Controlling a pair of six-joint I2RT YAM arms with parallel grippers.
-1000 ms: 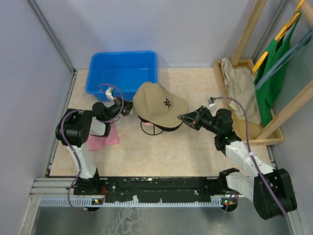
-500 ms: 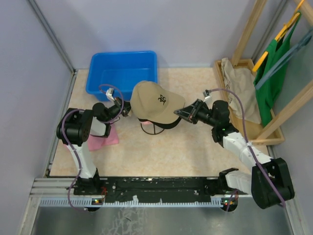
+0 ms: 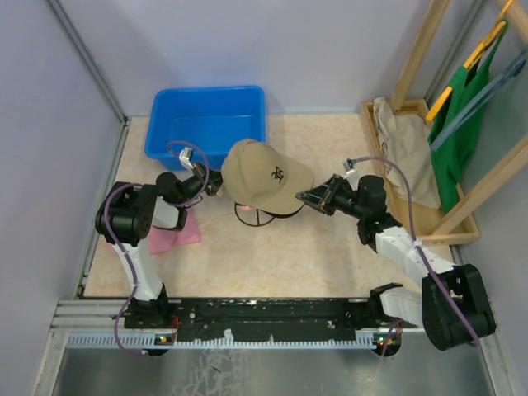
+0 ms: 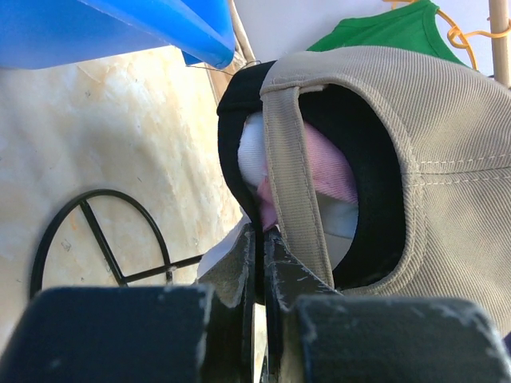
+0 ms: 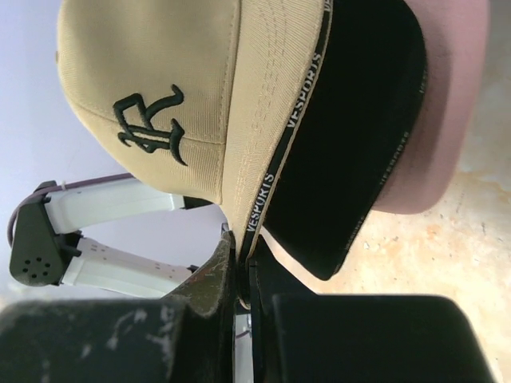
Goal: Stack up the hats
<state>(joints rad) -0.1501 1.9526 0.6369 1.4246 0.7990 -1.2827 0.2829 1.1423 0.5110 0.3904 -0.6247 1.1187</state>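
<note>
The tan cap (image 3: 268, 175) sits in the middle of the frame in the top view, uppermost of 4 caps over a black wire stand (image 4: 96, 239) on the tabletop (image 3: 272, 256). Its brim points to the right of the frame and its dark logo faces up.

The left claw (image 4: 259, 243) is clenched on the black cap's back strap. Through the rear opening, the left wrist view shows the black cap (image 4: 375, 199), the pink cap (image 4: 327, 169) and the white cap (image 4: 254, 159) nested inside the tan cap.

The right claw (image 5: 239, 257) is clenched on the edge of the tan brim. In the right wrist view the black brim lies just under the tan one, and the pink brim lies beyond the black.

A blue bin (image 3: 210, 124) stands in the upper left of the tabletop, just behind the caps. A flat pink cloth (image 3: 176, 233) lies beneath the left arm, near the left edge.
</note>
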